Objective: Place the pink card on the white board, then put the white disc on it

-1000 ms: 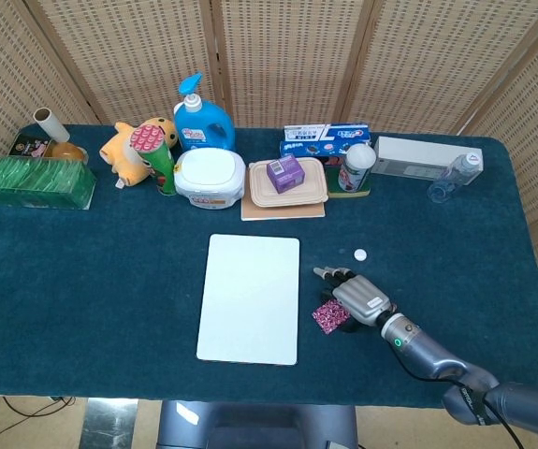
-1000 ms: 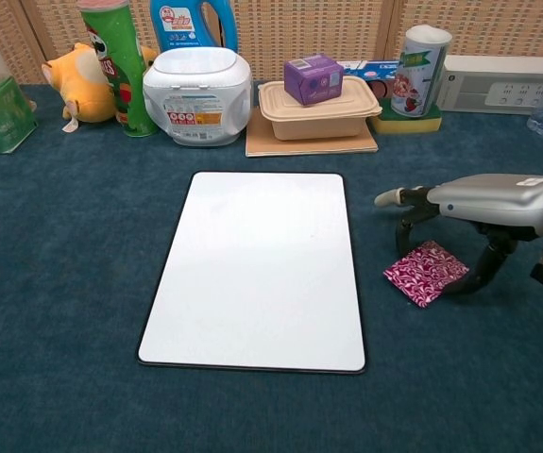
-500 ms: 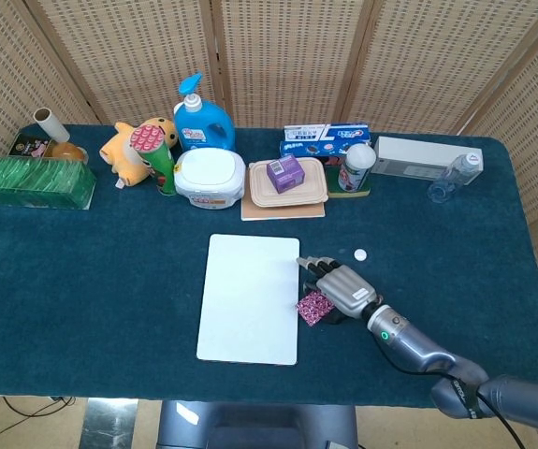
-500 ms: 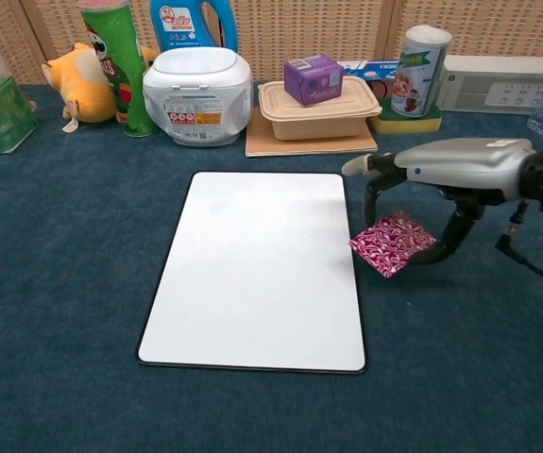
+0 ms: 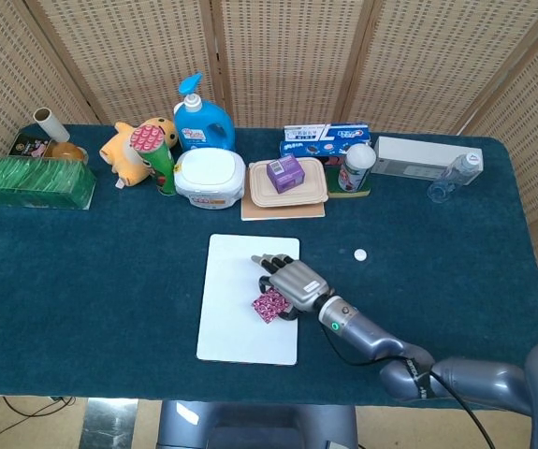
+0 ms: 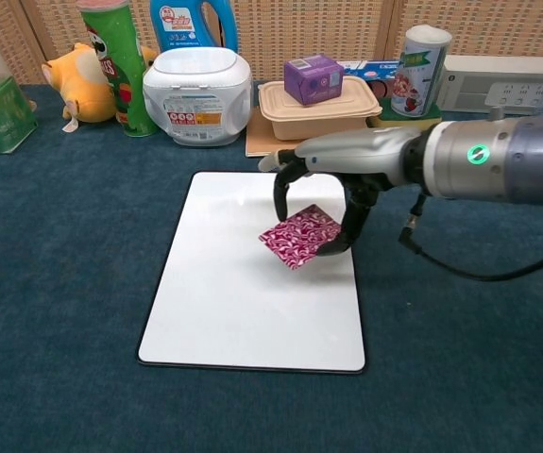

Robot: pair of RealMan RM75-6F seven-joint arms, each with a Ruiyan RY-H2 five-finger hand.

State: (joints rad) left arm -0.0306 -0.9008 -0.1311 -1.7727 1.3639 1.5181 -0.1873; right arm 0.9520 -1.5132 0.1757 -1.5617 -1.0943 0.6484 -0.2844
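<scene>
Here, pink card (image 6: 299,236) hangs pinched beneath right hand's (image 6: 342,160) fingers (image 6: 280,189).

Bright even light, soft shadows, sharp

Hardly any text resolves at this size. Blue detergent bottle (image 6: 188,23): white label with a red round logo, lettering unreadable. White tub (image 6: 197,95): front sticker with small red icons and a yellow patch, print too small to read. Green chip can (image 6: 116,58): looks like Pringles artwork, but no word on it reads cleanly. Blue cookie box (image 5: 326,142): white panel and cookie pictures, brand not legible. Purple box (image 6: 313,78): small white label, unreadable. Cup with white lid (image 6: 415,68): fruit print and blurred text. Right arm (image 6: 498,160): lit green round indicator, not text.
</scene>
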